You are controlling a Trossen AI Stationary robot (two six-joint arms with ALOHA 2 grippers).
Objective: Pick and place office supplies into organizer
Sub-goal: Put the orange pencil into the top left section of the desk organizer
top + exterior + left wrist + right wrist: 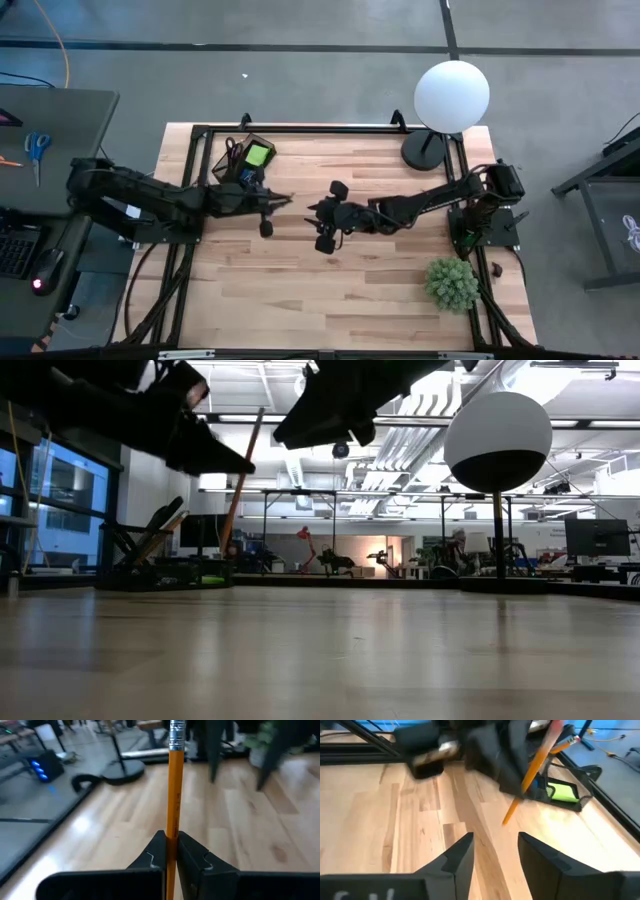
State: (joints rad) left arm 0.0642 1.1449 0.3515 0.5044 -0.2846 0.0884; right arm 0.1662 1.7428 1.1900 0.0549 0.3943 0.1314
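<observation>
I had L gripper (171, 851) clamped on the orange pencil (175, 795) for the organizer (243, 158); R gripper (495, 852) hung wide, empty, clear of it.

The organizer (243, 160) sits at the tabletop's (330, 290) far left corner, with a sticky pad (258, 155) in its right part. The left end effector (268, 203) hangs over the tabletop just right of the organizer, clamped on a pencil (174, 795). The right end effector (318, 212) is just beside it to the right, facing it, fingers apart. A lamp (450, 98) stands at the far right corner; a plant (452, 284) sits near the right edge, closer to the front.
</observation>
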